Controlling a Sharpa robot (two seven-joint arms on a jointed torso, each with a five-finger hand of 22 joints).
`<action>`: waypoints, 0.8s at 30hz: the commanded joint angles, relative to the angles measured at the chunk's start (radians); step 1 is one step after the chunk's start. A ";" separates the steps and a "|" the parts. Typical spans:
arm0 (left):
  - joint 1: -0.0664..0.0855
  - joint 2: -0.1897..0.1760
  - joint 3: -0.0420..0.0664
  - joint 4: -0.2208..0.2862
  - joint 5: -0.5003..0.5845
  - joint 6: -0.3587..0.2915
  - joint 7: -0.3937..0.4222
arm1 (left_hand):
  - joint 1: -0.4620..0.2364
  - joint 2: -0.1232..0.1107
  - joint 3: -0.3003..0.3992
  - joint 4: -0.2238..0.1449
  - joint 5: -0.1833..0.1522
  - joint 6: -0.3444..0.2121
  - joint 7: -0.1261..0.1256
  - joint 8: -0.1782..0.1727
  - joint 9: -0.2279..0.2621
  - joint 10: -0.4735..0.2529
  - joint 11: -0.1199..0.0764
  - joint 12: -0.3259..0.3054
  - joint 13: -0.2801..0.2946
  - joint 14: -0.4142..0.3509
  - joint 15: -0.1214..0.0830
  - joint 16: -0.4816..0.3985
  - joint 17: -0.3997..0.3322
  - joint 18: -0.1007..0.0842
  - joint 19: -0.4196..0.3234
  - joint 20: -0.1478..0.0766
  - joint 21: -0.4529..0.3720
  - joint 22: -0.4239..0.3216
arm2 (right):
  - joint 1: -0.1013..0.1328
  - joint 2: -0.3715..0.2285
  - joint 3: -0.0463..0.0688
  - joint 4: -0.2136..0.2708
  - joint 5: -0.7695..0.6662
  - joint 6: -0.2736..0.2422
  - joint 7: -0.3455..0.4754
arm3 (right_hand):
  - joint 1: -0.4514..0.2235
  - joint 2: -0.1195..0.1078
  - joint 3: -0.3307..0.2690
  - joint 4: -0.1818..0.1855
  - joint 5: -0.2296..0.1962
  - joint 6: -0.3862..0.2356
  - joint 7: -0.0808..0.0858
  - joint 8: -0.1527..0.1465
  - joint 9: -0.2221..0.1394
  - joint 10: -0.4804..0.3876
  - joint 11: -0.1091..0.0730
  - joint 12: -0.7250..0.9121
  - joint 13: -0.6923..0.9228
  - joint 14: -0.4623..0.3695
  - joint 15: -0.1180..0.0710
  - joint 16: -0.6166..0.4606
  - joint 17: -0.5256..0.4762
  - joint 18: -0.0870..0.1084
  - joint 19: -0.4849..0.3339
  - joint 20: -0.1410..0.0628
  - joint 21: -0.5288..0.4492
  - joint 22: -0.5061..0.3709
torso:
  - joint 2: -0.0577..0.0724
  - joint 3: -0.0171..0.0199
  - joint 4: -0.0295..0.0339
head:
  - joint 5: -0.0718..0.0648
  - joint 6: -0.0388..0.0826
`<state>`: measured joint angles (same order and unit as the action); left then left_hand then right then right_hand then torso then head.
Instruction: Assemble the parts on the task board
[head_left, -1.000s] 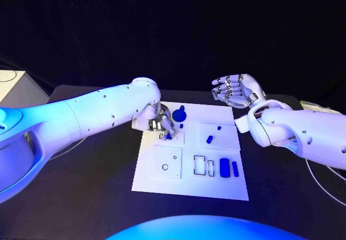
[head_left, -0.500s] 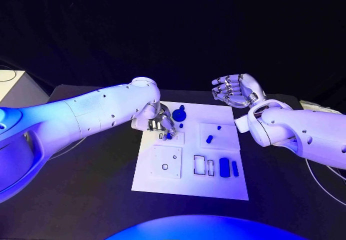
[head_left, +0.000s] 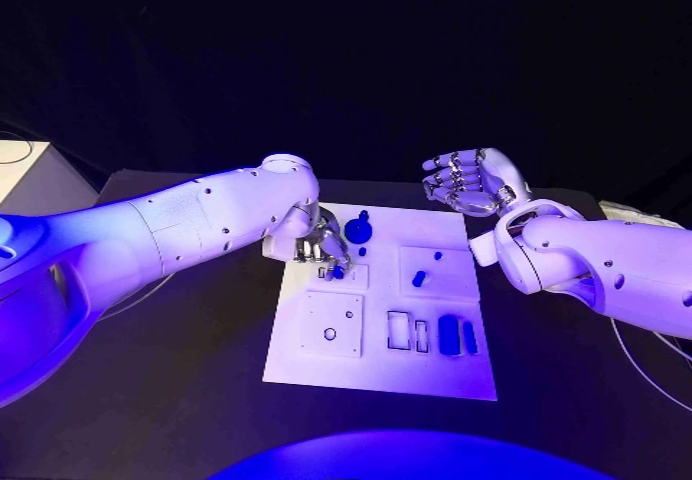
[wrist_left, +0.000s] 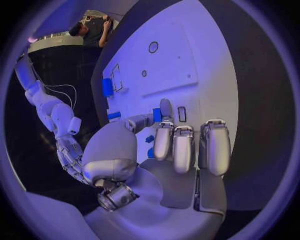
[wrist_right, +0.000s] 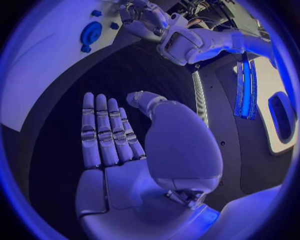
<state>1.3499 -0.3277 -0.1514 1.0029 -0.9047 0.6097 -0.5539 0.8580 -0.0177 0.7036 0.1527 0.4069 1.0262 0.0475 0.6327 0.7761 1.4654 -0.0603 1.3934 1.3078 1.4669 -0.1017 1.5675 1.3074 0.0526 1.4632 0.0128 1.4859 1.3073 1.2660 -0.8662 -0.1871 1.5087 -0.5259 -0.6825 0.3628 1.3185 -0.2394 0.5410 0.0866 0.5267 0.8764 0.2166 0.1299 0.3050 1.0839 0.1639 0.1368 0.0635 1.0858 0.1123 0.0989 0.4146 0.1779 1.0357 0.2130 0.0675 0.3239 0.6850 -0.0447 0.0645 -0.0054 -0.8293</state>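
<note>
Left robot hand is down over the far-left part of the task board, grasping a small blue part at its fingertips right above a little slot there, so I'd say it's mid-insertion. Right robot hand is just parked off the board's far-right corner above the desk, fingers curled, holding nothing. More blue parts sit near the board's right edge. Next move probably needs careful lining up with the slot, then pushing straight down.
</note>
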 joint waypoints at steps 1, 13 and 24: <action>-0.003 0.003 -0.002 -0.006 0.019 0.035 -0.001 | 0.014 0.028 0.123 -0.117 -0.005 0.059 -0.050 -0.006 -0.002 0.028 -0.006 0.003 0.014 0.104 -0.007 0.003 0.263 -0.016 0.013 -0.004 0.004 0.120 | 0.000 0.000 0.000 0.003 -0.006 0.017 0.005 | -0.007 0.003 0.002 -0.006 0.006 0.003 0.019 -0.005 -0.001 0.002 0.004 -0.004 -0.001 -0.001 0.006 -0.005 -0.002 0.004 -0.002 0.007 -0.002 -0.002 | 0.000 0.0001 -0.0002 | 0.000 -0.002; -0.002 0.005 -0.001 -0.012 0.021 0.040 -0.002 | -0.021 0.031 0.142 -0.141 -0.090 0.060 -0.050 -0.008 -0.003 0.029 -0.006 0.002 0.017 0.104 -0.006 0.003 0.263 -0.016 0.012 -0.004 0.003 0.120 | 0.000 0.000 0.000 0.001 -0.006 0.019 0.005 | -0.007 0.003 0.002 -0.007 0.010 0.003 0.020 -0.006 -0.001 0.002 0.004 -0.005 -0.001 0.000 0.006 -0.005 -0.003 0.004 -0.001 0.007 -0.002 -0.005 | -0.001 -0.0002 0.0008 | -0.002 -0.004; -0.002 0.001 -0.001 -0.007 0.020 0.037 -0.002 | -0.051 -0.029 0.073 -0.137 -0.098 0.061 -0.049 -0.008 -0.001 0.029 -0.004 0.000 0.017 0.104 -0.005 0.003 0.263 -0.015 0.011 -0.002 0.001 0.118 | 0.000 0.001 0.000 0.000 -0.006 0.019 0.005 | -0.007 0.003 0.003 -0.008 0.013 0.004 0.020 -0.006 -0.001 0.003 0.004 -0.005 -0.001 0.000 0.006 -0.006 -0.004 0.004 -0.001 0.006 -0.002 -0.007 | -0.001 -0.0004 0.0011 | -0.003 -0.006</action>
<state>1.3499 -0.3259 -0.1515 0.9924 -0.8878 0.6219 -0.5540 0.8097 -0.0330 0.7312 0.0643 0.3140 1.0425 0.0392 0.6271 0.7734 1.4670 -0.0586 1.3934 1.3076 1.4668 -0.1016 1.5675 1.3074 0.0525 1.4632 0.0128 1.4859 1.3073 1.2660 -0.8660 -0.1871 1.5081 -0.5263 -0.6788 0.3616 1.3185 -0.2394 0.5438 0.0839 0.5367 0.8803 0.2202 0.1300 0.3051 1.0839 0.1639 0.1369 0.0635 1.0858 0.1123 0.0989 0.4112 0.1779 1.0357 0.2130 0.0675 0.3185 0.6839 -0.0450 0.0654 -0.0082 -0.8345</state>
